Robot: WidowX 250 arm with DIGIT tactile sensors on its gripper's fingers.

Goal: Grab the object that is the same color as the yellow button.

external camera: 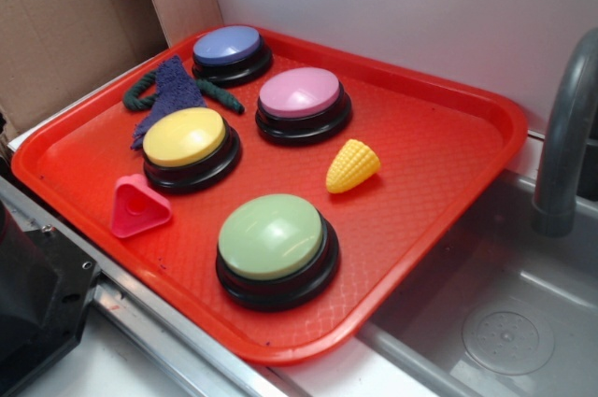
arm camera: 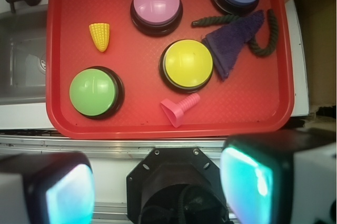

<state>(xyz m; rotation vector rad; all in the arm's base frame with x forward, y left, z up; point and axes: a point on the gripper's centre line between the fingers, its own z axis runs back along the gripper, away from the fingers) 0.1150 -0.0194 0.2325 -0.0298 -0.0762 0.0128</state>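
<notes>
Yellow corn cob lying clear — pink button, green button near

The toy corn cob is lying on open floor of the red tray, with bare tray reaching toward the sink-side edge. The pink button is standing near on one side and the green button on another, each apart from the cob. The yellow button, pink block, purple cloth, dark rope and blue button are crowding the opposite half. A grey faucet is rising beyond the tray's sink-side edge.
</notes>
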